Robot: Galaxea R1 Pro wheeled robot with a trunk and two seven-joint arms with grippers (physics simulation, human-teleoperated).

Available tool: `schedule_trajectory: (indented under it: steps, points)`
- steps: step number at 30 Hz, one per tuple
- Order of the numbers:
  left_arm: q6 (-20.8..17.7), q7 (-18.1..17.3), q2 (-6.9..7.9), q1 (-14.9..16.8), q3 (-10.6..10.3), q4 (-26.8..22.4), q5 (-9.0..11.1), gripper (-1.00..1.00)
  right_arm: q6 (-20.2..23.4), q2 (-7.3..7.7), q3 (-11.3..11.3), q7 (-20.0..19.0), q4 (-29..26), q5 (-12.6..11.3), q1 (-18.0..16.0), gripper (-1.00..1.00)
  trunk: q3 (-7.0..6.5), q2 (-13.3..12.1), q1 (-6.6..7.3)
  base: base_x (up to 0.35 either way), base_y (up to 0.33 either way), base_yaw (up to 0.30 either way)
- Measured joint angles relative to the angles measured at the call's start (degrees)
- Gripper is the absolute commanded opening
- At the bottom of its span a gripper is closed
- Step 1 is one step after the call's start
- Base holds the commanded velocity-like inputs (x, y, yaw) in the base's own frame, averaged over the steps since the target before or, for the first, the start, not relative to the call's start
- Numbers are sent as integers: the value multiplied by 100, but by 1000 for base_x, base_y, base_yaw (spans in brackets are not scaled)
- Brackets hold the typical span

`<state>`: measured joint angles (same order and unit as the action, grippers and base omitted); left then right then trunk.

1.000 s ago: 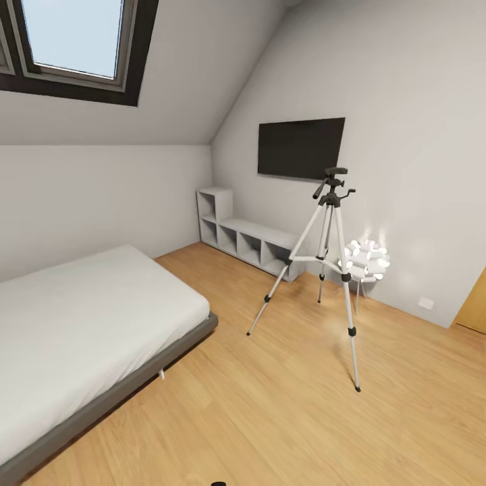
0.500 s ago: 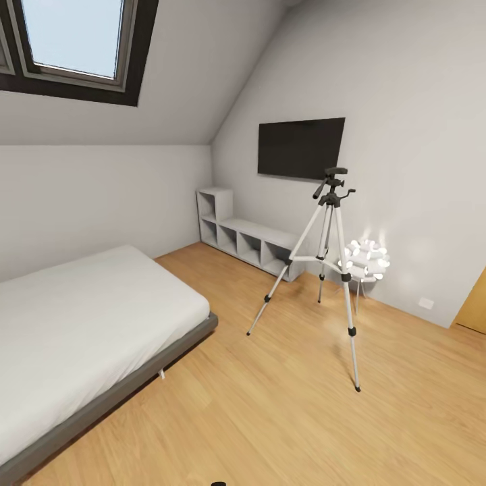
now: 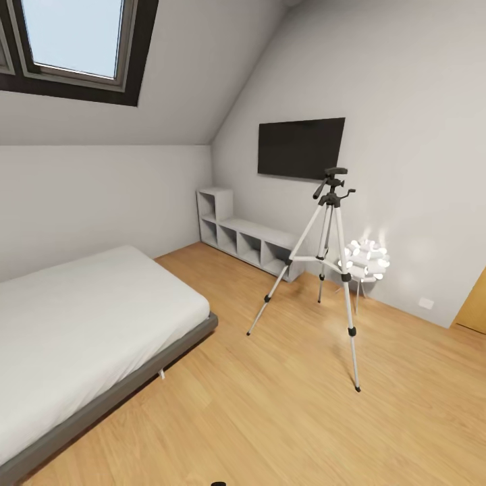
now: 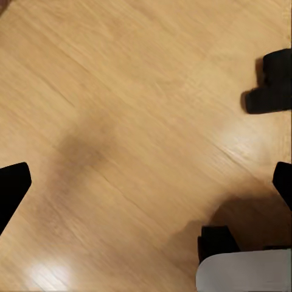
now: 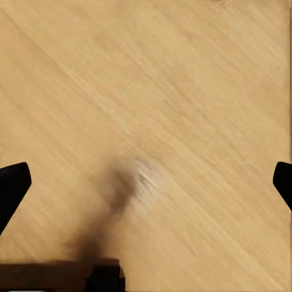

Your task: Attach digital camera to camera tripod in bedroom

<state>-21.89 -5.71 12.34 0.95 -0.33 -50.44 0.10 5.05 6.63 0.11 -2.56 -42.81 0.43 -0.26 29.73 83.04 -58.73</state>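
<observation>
One camera tripod (image 3: 332,263) is seen in the head view, standing upright on the light wooden floor (image 3: 283,418) at about two o'clock from the view's centre. Three thin silver legs are counted, spread apart, with one black pan head at the top and one black handle angled off it. One white ball-cluster lamp (image 3: 366,260) glows just behind the tripod, near the far wall. One black TV (image 3: 301,148) is mounted on that wall above the tripod head, at about one o'clock. One grey cubby shelf (image 3: 246,233) is set along the wall below the TV, at twelve o'clock. One bed (image 3: 88,324) with a white mattress and a grey frame lies at nine o'clock, well apart from the tripod. One skylight window (image 3: 71,40) is set in the sloped ceiling at eleven o'clock. A strip of wooden door (image 3: 474,304) is seen at three o'clock.

Two pincers are seen in the wrist views. The left pincer (image 4: 149,185) is spread wide and grasps nothing, with bare floor between its two black fingertips. The right pincer (image 5: 149,179) is likewise released, over bare floor.
</observation>
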Motion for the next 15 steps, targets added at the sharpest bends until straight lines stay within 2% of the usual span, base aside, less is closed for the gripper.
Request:
schedule_trajectory:
  steps: [1, 5, 6, 9, 11, 12, 15]
  points:
    - [-84, -193, -2, 2, 0, -234, 2, 100, 92, 2, -1, 0, -205, -4, -15, 100, 0, 0, 0, 0, 0, 0]
    - [-234, -658, -6, 6, -1, -611, -2, 100, 197, 4, -2, -3, -503, -11, -101, 100, 0, 0, 0, 0, 0, 0]
    - [-282, -997, -11, 12, -5, -846, 0, 100, 228, 3, -2, -7, -637, -19, -176, 100, -1, 0, 0, 0, 0, 0]
    - [-262, -1413, -14, 18, -13, -1098, -11, 100, 236, 3, -1, -36, -882, -27, -234, 100, 0, 0, 0, 0, 0, 0]
    - [-63, -1720, -15, 27, -51, -1230, -21, 100, 236, -1, 10, -87, -1080, -29, -256, 100, 0, 0, 0, 0, 0, 0]
    - [194, -1882, -15, 42, -128, -1290, -28, 100, 228, -4, 19, -109, -1147, -29, -264, 100, 0, 0, 0, 0, 0, 0]
    - [437, -2018, -13, 115, -247, -1314, -110, 100, 222, -6, 23, -125, -1178, -28, -269, 100, 0, 0, 0, 0, 0, 0]
